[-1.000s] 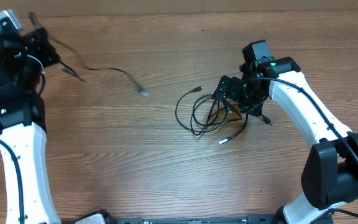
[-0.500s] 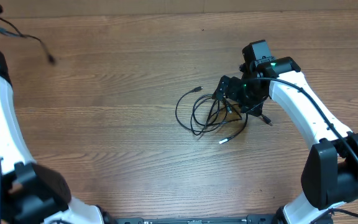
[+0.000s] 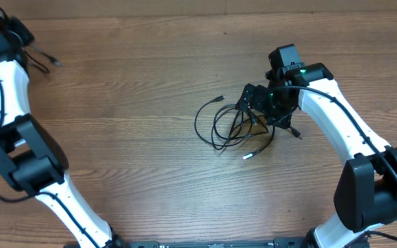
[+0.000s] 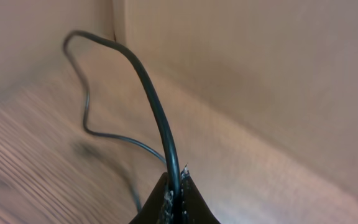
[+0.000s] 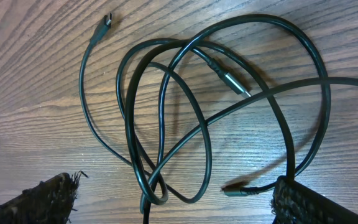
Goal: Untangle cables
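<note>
A tangle of thin black cables point(image 3: 229, 124) lies in loose crossed loops right of the table's middle, with a silvery tip point(image 3: 248, 156) at its near side. My right gripper point(image 3: 257, 107) hovers over the tangle's right part. In the right wrist view it is open point(image 5: 179, 208), its fingers point(image 5: 42, 202) standing either side of the crossed loops point(image 5: 160, 124) without touching them. My left gripper point(image 3: 19, 36) is at the far left back corner, shut point(image 4: 176, 186) on a separate black cable point(image 4: 148, 81). That cable's free end point(image 3: 47, 60) trails onto the table.
A pale wall point(image 4: 260, 74) rises just behind the wooden table's point(image 3: 129, 158) back edge, close to my left gripper. The right arm's thicker black cable point(image 3: 343, 110) runs along its white link.
My left arm has swung to the far left back corner, carrying its cable away from the tangle. The right arm and the tangle have not moved.
</note>
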